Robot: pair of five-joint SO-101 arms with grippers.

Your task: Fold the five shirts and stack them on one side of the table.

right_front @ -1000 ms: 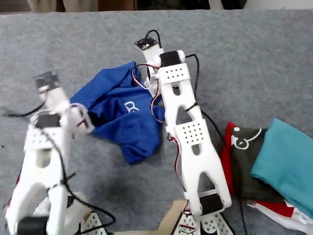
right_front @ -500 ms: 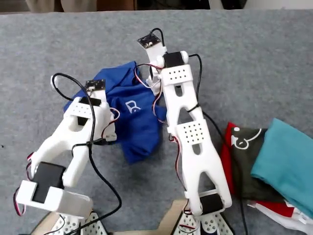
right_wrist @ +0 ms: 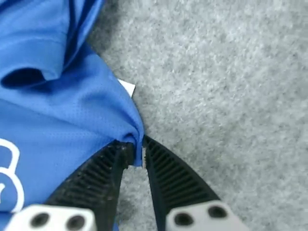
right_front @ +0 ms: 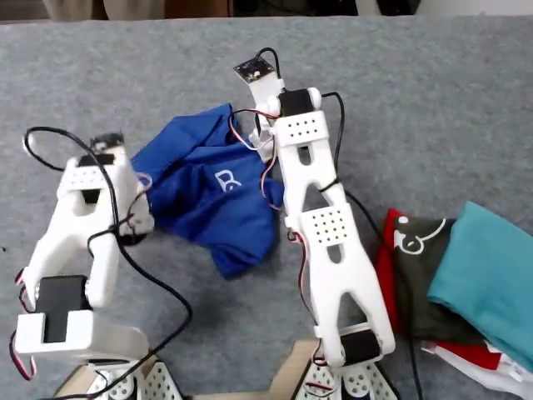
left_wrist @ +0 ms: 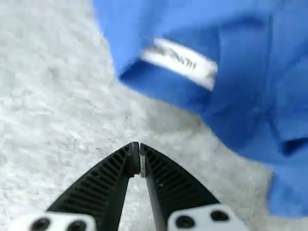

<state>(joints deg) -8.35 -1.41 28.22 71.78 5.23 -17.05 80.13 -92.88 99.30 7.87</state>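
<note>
A crumpled blue shirt (right_front: 208,196) with a white logo lies on the grey table left of centre. My right gripper (right_wrist: 136,148) is shut on a pinch of the shirt's edge (right_wrist: 72,110), near a small white tag (right_wrist: 127,87). In the high view that arm (right_front: 312,208) stretches from the front to the shirt's far right corner. My left gripper (left_wrist: 135,161) is shut with nothing in it, over bare table beside the shirt's collar label (left_wrist: 180,62). The left arm (right_front: 87,217) stands at the shirt's left side.
A pile of shirts lies at the right edge: a teal one (right_front: 487,271) on top, a dark one (right_front: 416,279) with a white logo, red (right_front: 385,267) and white (right_front: 491,371) beneath. The far and left parts of the grey table (right_front: 416,100) are bare.
The left arm swung in over the shirt's left part and has pulled back to the left, off the cloth. The shirt's left side lies a little further to the right. The right arm kept still.
</note>
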